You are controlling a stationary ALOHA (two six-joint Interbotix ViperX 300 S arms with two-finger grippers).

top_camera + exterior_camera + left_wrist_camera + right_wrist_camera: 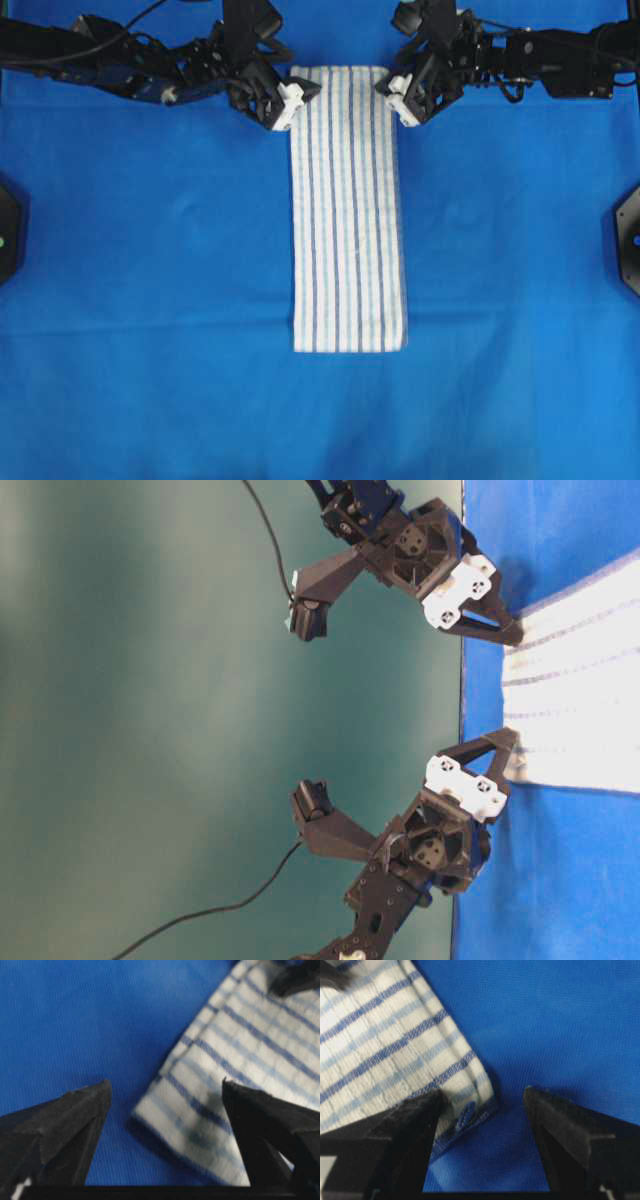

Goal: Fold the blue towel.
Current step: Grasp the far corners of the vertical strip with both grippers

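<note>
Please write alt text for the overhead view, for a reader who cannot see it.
A long, narrow blue towel with blue stripes lies flat on the blue table covering, running from the top centre downward. The left hand and the right hand, both open, are at its two top corners, one on each side.

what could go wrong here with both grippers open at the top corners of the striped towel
1. The towel already lies folded into a narrow strip, and the corner in the right wrist view shows stacked layers. The right gripper may pinch only the top layer, so the fold could open.
2. In the left wrist view the left gripper straddles the corner with one finger over the blue table covering; closing there might catch that covering too.
</note>
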